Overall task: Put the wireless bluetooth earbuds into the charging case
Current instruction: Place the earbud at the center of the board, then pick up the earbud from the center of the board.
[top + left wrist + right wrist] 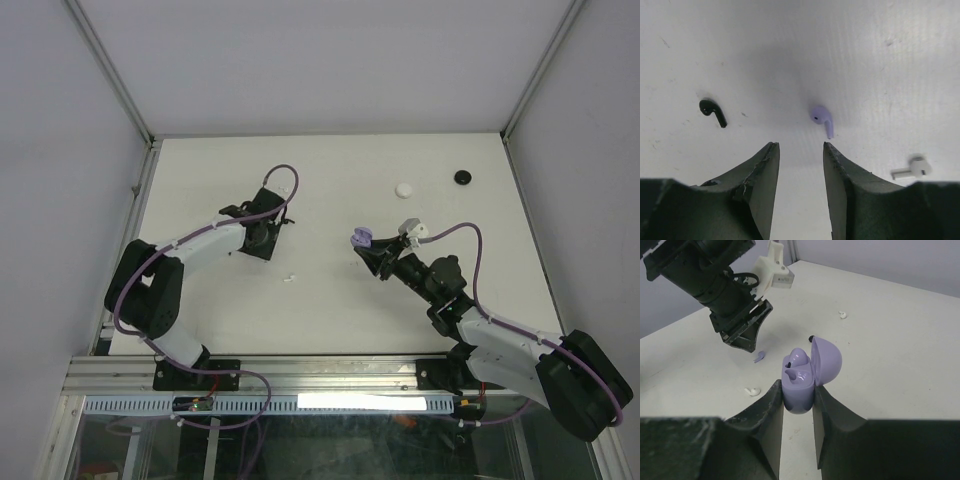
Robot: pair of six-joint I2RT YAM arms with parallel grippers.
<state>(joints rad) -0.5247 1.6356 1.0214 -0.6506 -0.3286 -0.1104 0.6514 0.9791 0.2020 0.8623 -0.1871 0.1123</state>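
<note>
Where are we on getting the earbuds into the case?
Done: the purple charging case sits open, clamped in the right gripper. In hand: the left gripper hangs open just short of the purple earbud, holding nothing. Left: pick it up and seat it. Whether the case's wells already hold a bud, I cannot tell.

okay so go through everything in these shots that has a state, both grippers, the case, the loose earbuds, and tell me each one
charging case: lid open, upright, clamped between the right fingers
right gripper: shut on the charging case
left gripper: open, empty, above the table
purple earbud: loose on the table, outside the charging case
black earbud: loose on the table
white earbud: loose on the table
</note>
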